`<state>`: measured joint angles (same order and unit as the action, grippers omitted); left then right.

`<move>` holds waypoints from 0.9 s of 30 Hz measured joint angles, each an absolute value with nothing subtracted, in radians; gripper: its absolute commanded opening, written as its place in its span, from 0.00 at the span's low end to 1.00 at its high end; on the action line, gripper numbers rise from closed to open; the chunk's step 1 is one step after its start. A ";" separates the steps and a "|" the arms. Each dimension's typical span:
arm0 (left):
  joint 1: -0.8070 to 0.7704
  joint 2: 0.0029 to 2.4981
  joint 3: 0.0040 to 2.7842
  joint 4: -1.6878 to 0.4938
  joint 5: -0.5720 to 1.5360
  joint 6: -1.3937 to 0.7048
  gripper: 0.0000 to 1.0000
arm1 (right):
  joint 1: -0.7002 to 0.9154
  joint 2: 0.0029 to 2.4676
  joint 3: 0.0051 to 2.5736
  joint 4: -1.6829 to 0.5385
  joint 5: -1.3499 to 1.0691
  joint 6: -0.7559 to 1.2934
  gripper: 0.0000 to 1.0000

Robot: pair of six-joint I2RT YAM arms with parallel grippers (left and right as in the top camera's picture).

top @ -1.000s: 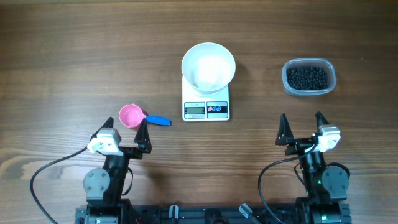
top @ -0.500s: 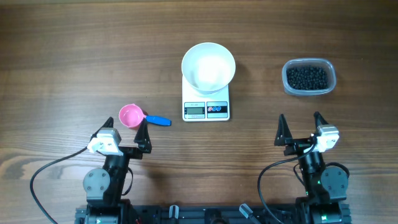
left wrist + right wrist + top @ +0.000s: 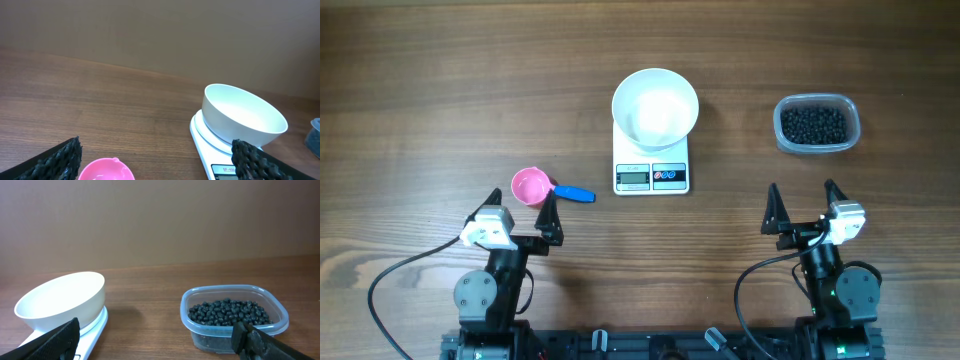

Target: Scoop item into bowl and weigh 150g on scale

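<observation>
Wooden worktop (image 3: pixel 440 90) carries everything: the bowl (image 3: pixel 655 105) on the scale (image 3: pixel 652 172) sits ahead-right of the left claw (image 3: pixel 524 208), black pellets (image 3: pixel 812 123) in their tub (image 3: pixel 784 140) just ahead of the right claw (image 3: pixel 803 195); both gape empty.

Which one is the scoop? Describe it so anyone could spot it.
Start at the white scale in the middle of the wooden table, with the white bowl on it. To its left lies the scoop, alone: a small pink cup with a blue handle; nothing else there is pink.
</observation>
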<state>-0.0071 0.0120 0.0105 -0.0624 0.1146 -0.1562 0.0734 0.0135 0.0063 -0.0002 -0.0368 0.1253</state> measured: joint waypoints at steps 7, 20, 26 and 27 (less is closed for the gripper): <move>-0.007 0.012 0.010 -0.063 0.109 -0.156 1.00 | 0.073 0.014 0.006 0.000 -0.037 0.125 1.00; -0.007 0.016 0.045 -0.143 0.105 -0.157 1.00 | 0.073 0.014 0.006 0.000 -0.037 0.125 1.00; -0.007 0.039 0.126 -0.253 0.105 -0.156 1.00 | 0.073 0.014 0.006 0.000 -0.037 0.125 1.00; -0.007 0.046 0.140 -0.255 0.105 -0.156 1.00 | 0.073 0.014 0.006 0.000 -0.037 0.125 1.00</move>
<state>-0.0071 0.0456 0.1398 -0.2554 0.1047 -0.1562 0.0734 0.0135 0.0059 0.0002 -0.0368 0.1253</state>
